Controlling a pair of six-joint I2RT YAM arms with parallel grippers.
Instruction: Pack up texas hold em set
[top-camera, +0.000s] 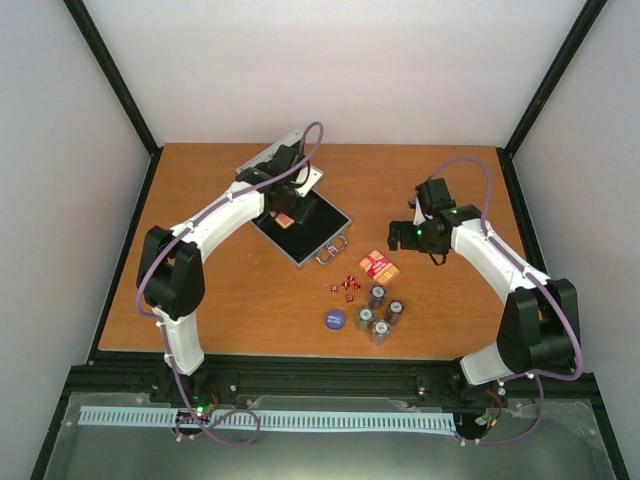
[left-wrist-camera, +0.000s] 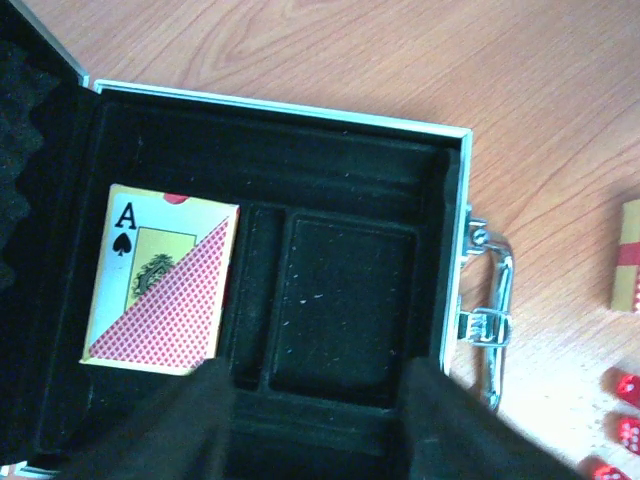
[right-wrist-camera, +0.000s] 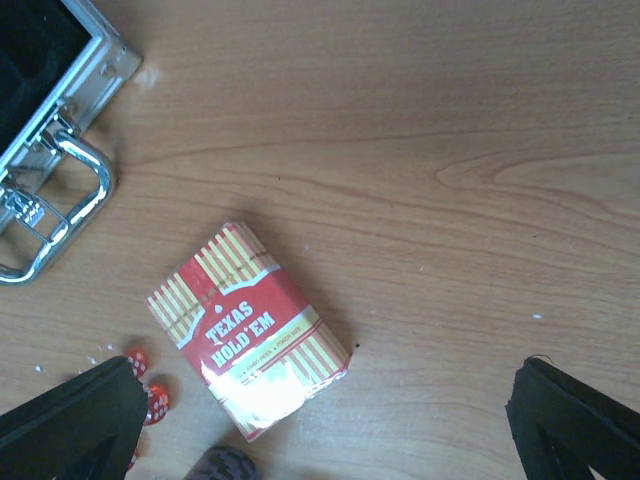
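Note:
The silver case (top-camera: 322, 238) lies open at the table's back middle, its lid (top-camera: 262, 160) tilted back. One red-orange card deck (left-wrist-camera: 160, 280) lies in the left compartment of the black lining. My left gripper (left-wrist-camera: 315, 425) hovers over the case, open and empty, and shows in the top view (top-camera: 288, 207). A second deck (right-wrist-camera: 250, 325), marked "Texas Hold'em", lies flat on the table below my right gripper (right-wrist-camera: 325, 435), which is open and empty; the top view also shows this gripper (top-camera: 401, 237). Red dice (top-camera: 345, 288), chip stacks (top-camera: 380, 312) and the blue disc (top-camera: 335, 319) sit on the table.
The case handle (right-wrist-camera: 50, 220) points toward the loose deck. The dice (right-wrist-camera: 150, 395) lie just left of the deck, and a chip stack's top (right-wrist-camera: 220, 465) is just below it. The case's middle compartment (left-wrist-camera: 345, 300) holds nothing. Black frame posts stand at the table's corners.

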